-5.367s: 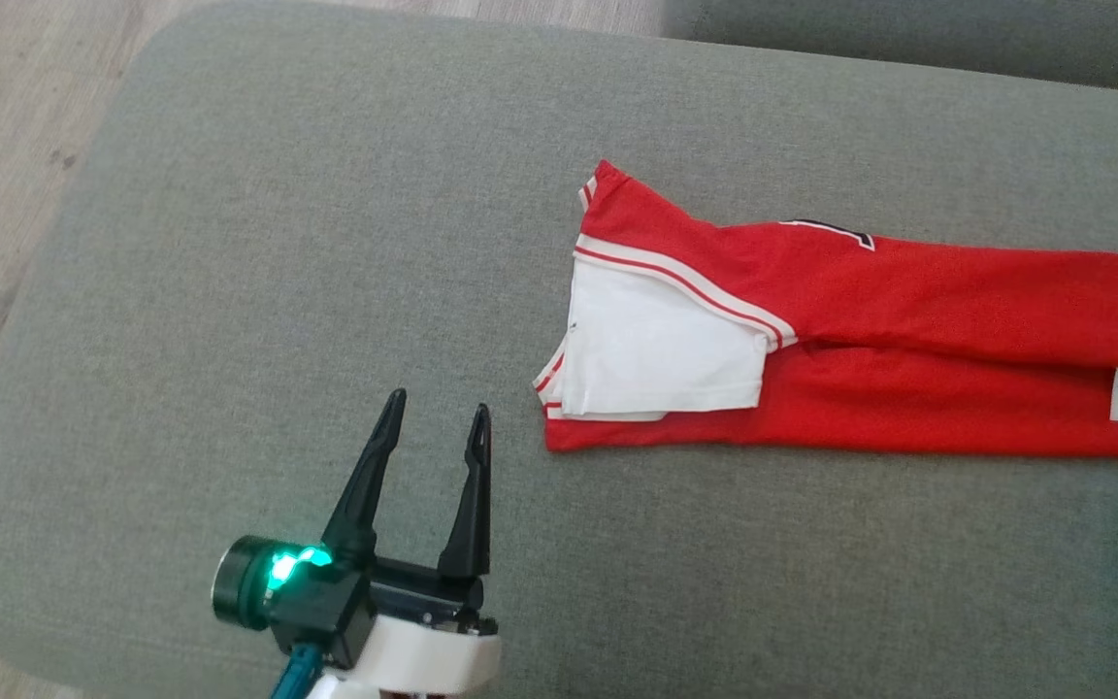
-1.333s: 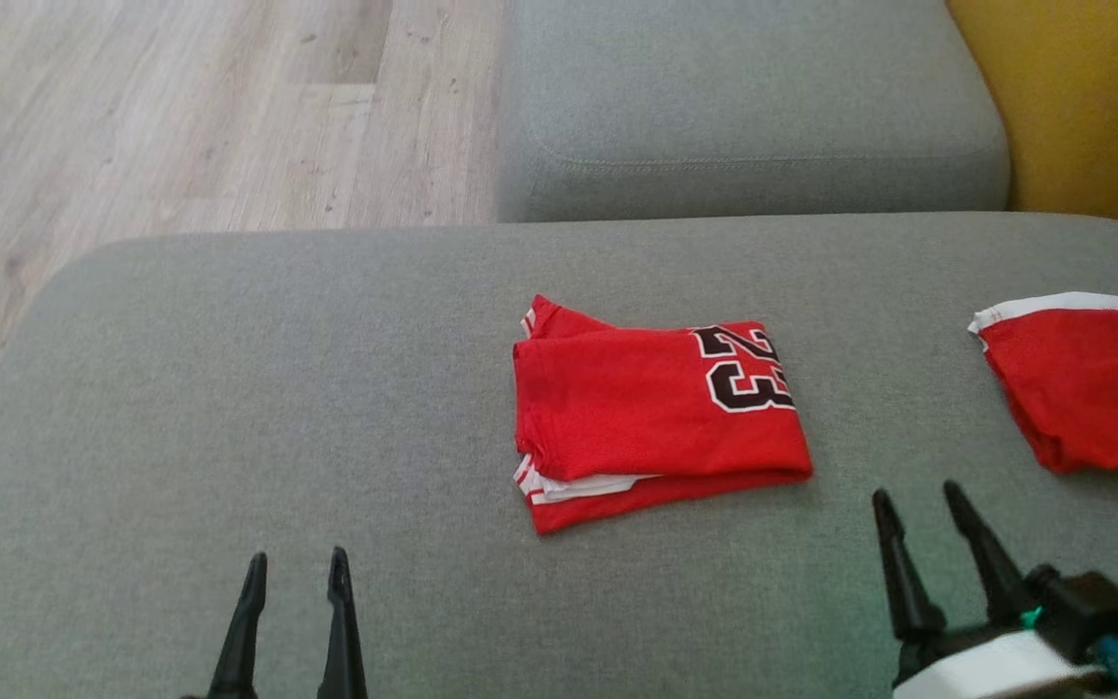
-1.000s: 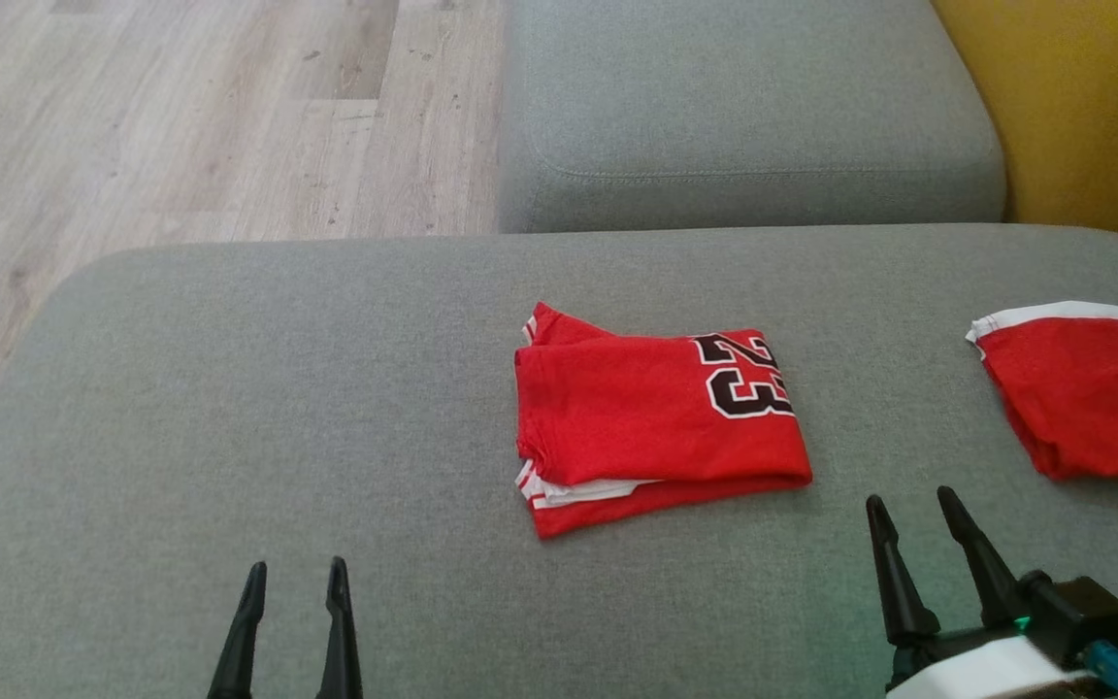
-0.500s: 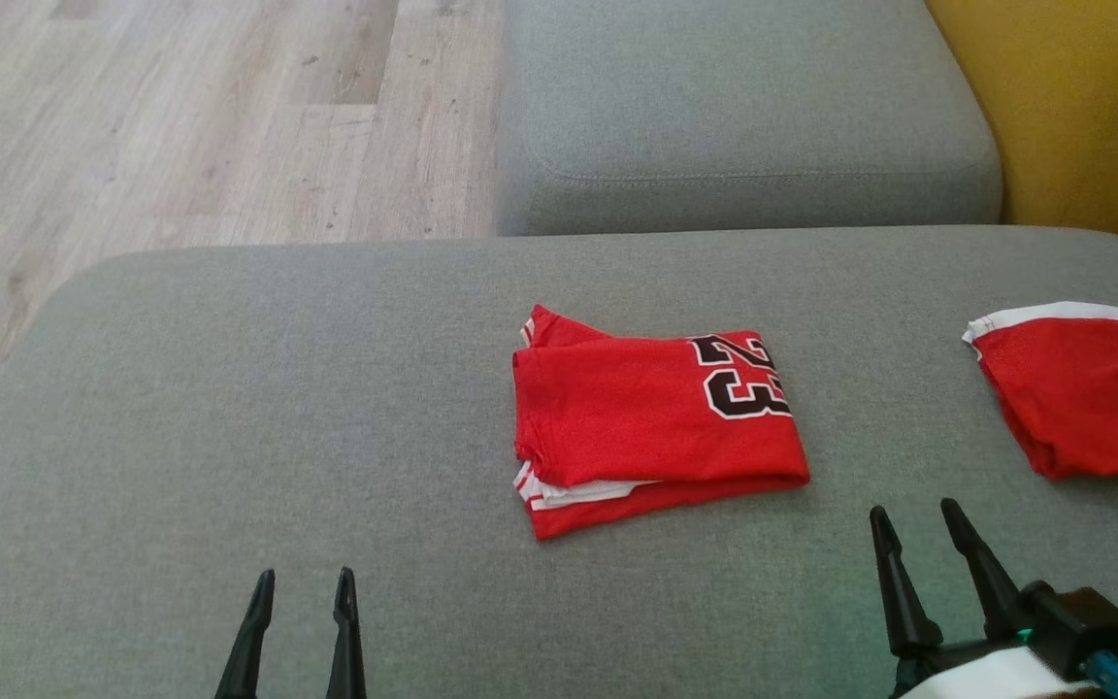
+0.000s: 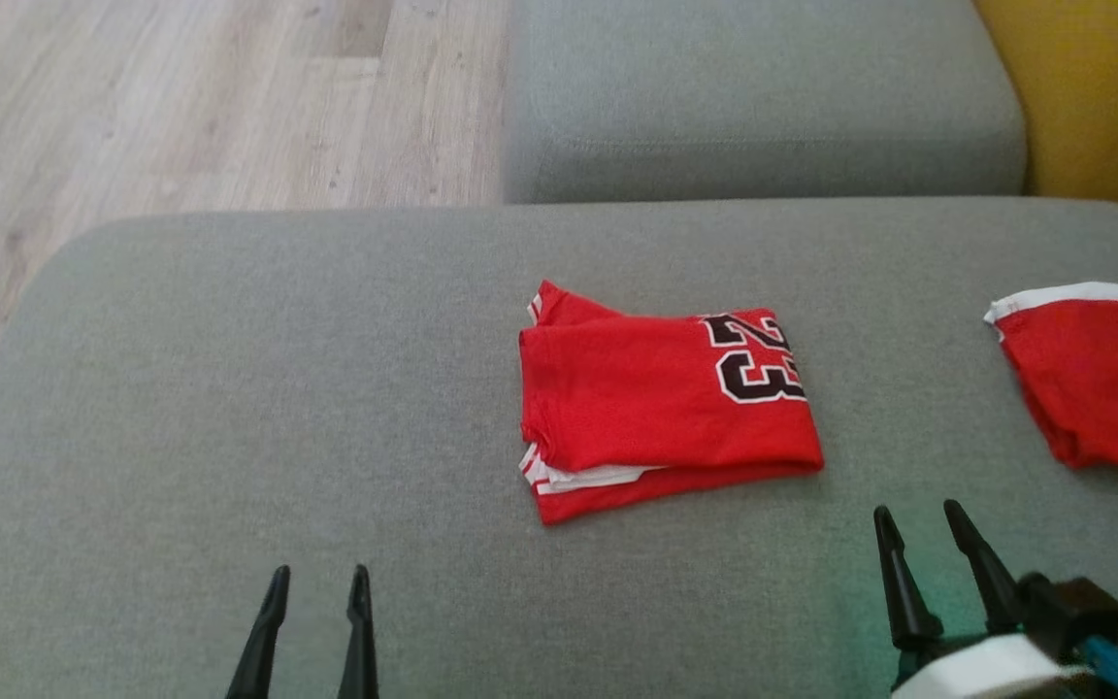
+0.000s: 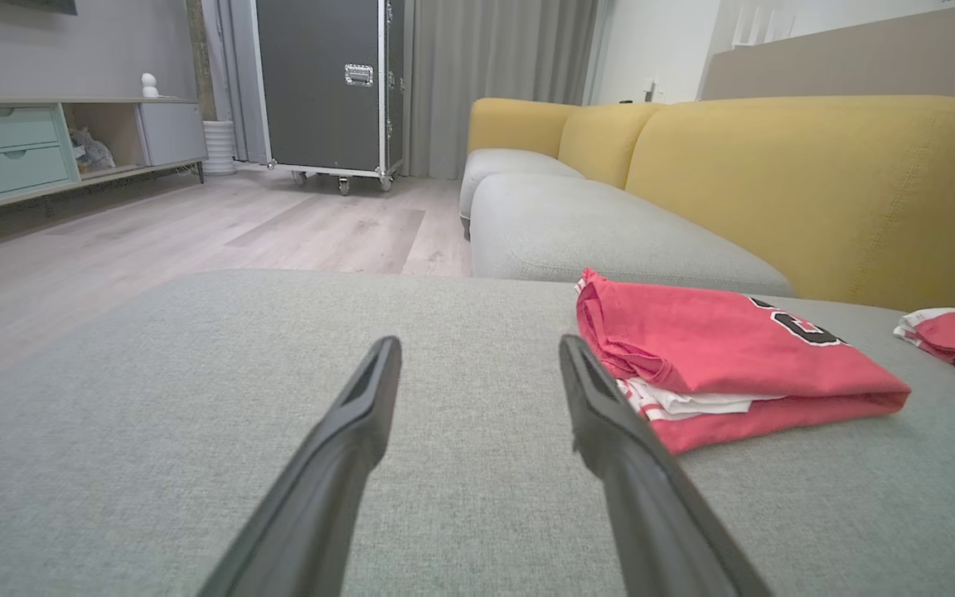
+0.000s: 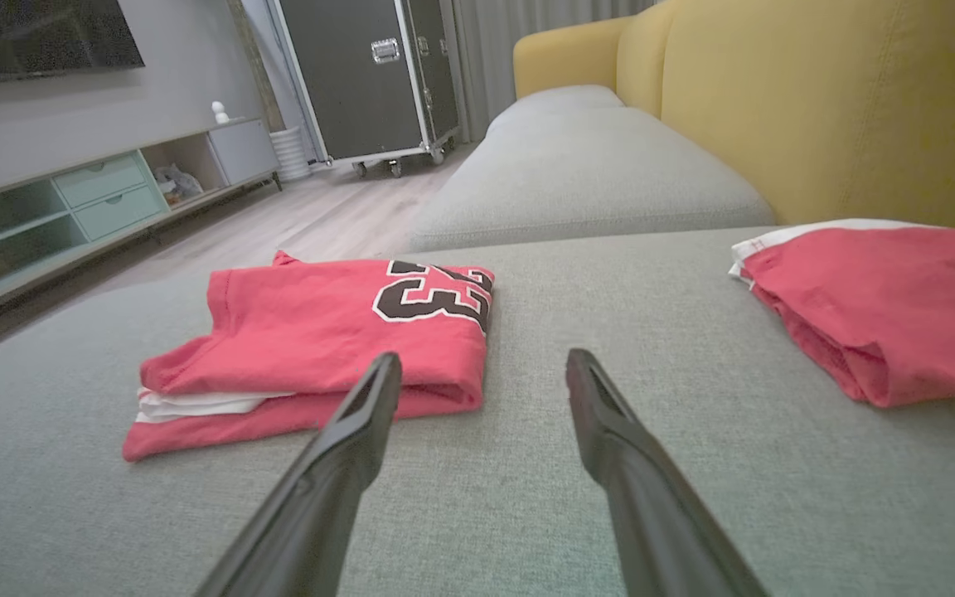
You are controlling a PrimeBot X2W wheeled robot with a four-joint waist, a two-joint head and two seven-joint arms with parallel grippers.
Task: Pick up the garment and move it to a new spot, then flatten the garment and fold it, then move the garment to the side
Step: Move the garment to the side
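One wide grey cushion (image 5: 229,408) takes up most of what's in front of the robot. Its far edge curves round at the left corner, and one wood floor (image 5: 180,107) lies past that edge. Beyond it on the right sits one more grey seat (image 5: 763,97), butted against the cushion, and one yellow backrest (image 5: 1102,97) rises at the far right. Across the room stand one black wheeled case (image 6: 328,83) and one low sideboard (image 6: 13,149) with pale green drawers.

Two red pieces of clothing lie on the cushion. The garment (image 5: 656,398) is near the middle, folded into a flat rectangle. A black "23" shows on top at its right end, and a white layer peeks out at its near-left corner. The second red garment (image 5: 1093,388) lies well apart to the right, by the cushion's right side, with a white band along its far edge.

The left half of the cushion is bare fabric, and so is the strip between the two garments.

There are two grippers, both low at the near edge. The left gripper (image 5: 318,575) has its fingers spread and holds nothing, well short of the garment. The right gripper (image 5: 916,510) is likewise spread and empty, just in front of the garment's near-right corner and not touching it.
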